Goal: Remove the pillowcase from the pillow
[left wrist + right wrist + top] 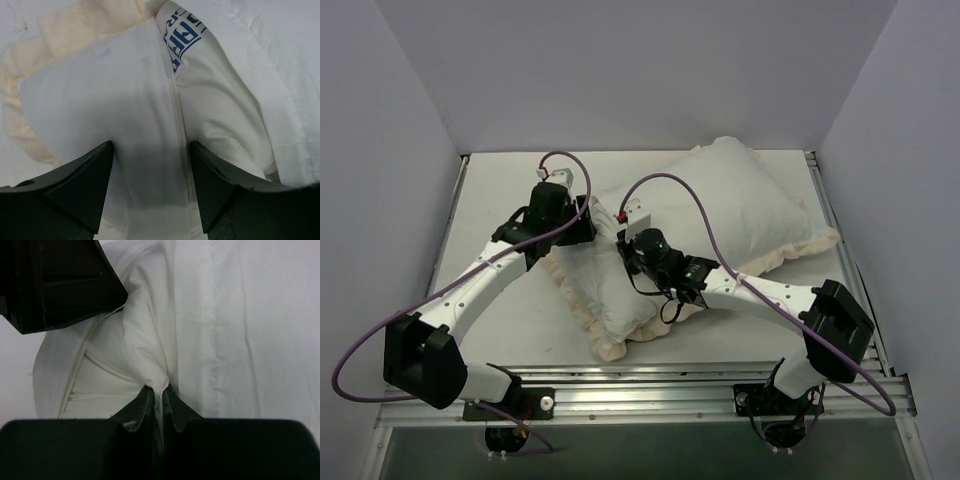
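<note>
Lying slantwise across the white table [495, 185], from the near left to the far right, the pillowcase [750, 195] shows its pale face upward, with the cream ruffled frill [812, 245] poking out along its near and right edges. The pillow [220, 115] is mostly inside it. It shows only at an opening near the cover's left end, where both arms meet.

The left gripper [584, 222] sits at the left edge of the bundle. In its wrist view the two dark fingers [82, 182] are spread wide, and a smooth band of the pillowcase runs between them. Whether they press on it I cannot tell. To the left of that band the frill lies crumpled on the table. To its right the pillow's crinkled white cloth bulges up, with a blue-printed label [182, 42] at its edge.

The right gripper [629, 246] is on top of the bundle, just beside the left one. Its fingers are pressed almost together, pinching a small tuck of puffy white cloth. As far as the folds show, this is the pillow's cover, where it swells out of the opening. A flat, stitched layer of the pillowcase lies just to the right of the pinch. The dark body of the left gripper fills the upper left corner of the right wrist view.

Purple cables [692, 195] loop over both arms.
</note>
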Controlling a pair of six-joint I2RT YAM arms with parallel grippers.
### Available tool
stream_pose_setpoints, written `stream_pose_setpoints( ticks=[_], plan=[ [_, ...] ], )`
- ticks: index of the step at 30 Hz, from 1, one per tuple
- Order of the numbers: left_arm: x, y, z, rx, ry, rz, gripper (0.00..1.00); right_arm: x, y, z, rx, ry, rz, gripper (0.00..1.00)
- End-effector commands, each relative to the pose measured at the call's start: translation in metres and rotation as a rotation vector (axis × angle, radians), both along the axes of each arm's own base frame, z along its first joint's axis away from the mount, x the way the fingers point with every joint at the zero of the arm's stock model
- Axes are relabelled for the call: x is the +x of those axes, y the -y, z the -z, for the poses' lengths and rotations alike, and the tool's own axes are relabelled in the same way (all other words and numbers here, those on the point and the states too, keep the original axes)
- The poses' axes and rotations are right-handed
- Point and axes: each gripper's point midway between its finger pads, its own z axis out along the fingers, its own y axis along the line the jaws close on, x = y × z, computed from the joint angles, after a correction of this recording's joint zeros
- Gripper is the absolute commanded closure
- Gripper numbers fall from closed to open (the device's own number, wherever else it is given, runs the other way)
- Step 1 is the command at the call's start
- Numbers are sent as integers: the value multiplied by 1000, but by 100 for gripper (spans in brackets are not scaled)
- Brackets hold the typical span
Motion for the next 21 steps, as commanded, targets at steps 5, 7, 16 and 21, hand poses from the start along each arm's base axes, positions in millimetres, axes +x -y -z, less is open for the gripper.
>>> stream_pose_setpoints(
  ticks=[5,7,16,21],
  plan=[
    [12,0,-4,73,47,-42,32,-7,51,52,-174,-97,96,100],
    [10,-14,8,128,23,-102,38,-6,59,51,-175,-97,128,100],
    [-12,-99,65,266,-97,-461,58,4,109,29,-111,-101,278,100],
    [-22,-116,96,228,-154,-539,60,13,146,12,-50,-105,370,100]
  ],
)
